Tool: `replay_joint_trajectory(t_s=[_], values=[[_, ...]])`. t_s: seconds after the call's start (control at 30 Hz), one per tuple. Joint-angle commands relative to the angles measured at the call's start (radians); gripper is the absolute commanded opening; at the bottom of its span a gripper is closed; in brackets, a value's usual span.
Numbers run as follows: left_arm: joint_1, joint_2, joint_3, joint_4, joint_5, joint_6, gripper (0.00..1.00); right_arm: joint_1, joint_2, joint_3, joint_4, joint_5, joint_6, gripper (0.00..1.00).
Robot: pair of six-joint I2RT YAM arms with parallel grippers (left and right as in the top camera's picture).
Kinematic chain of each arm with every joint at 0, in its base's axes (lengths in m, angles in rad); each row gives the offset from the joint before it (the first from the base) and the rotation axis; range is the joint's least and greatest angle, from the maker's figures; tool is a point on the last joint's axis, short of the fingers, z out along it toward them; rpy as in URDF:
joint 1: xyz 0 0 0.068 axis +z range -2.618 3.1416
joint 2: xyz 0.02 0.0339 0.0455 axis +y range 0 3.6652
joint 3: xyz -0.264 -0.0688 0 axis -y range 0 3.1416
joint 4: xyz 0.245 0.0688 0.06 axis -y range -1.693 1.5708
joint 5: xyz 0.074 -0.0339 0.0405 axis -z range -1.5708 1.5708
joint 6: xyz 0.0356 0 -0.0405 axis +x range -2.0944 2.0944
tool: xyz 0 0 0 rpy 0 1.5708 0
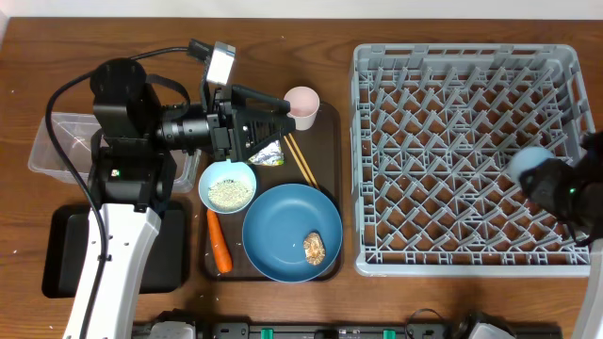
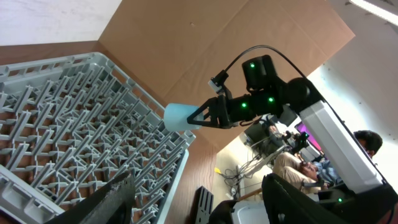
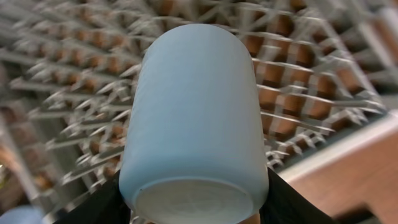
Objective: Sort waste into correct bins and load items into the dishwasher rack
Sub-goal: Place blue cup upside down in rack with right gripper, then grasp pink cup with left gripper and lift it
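I'm looking down on a dark brown wooden table (image 1: 283,24) with clear grain. The left wrist camera shows a big sheet of brown cardboard (image 2: 205,31) standing beyond the table's edge, with a pale wall (image 2: 43,18) to its left. A bright light strip (image 2: 376,6) glows at top right. Below it, a dark-haired person (image 2: 368,143) sits in a washed-out, cluttered area.

Quick count, fwiw: 1 grey rack (image 1: 466,160), 1 dark blue plate (image 1: 278,221), 1 small bowl (image 1: 203,179) w/ rice (image 1: 228,193) (grains too many to count tbh). 2 cups: 1 pale pink cup (image 1: 301,106) + 1 pale blue cup (image 1: 532,158). 2 chopsticks (image 1: 301,162), 1 carrot (image 1: 219,241), 1 wrapper (image 1: 268,155), 1 brownish food lump (image 1: 314,248). Bins: 1 clear tub (image 1: 57,141), 1 black tray (image 1: 66,254). Also 1 brown serving tray (image 1: 325,141).
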Motion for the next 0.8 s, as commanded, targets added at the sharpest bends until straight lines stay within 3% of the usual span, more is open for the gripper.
replay_joint_trajectory(t_s=[0.0,0.27,0.77], values=[[0.005,-0.006,0.011,0.006,0.016,-0.001,0.67,-0.053,0.037,0.019,0.011,0.074,0.031,0.46],[0.005,-0.006,0.011,0.005,0.017,-0.001,0.67,-0.139,0.168,0.019,0.050,0.072,0.051,0.46],[0.005,-0.006,0.011,0.005,0.016,-0.001,0.67,-0.144,0.385,0.019,0.130,0.035,0.079,0.49]])
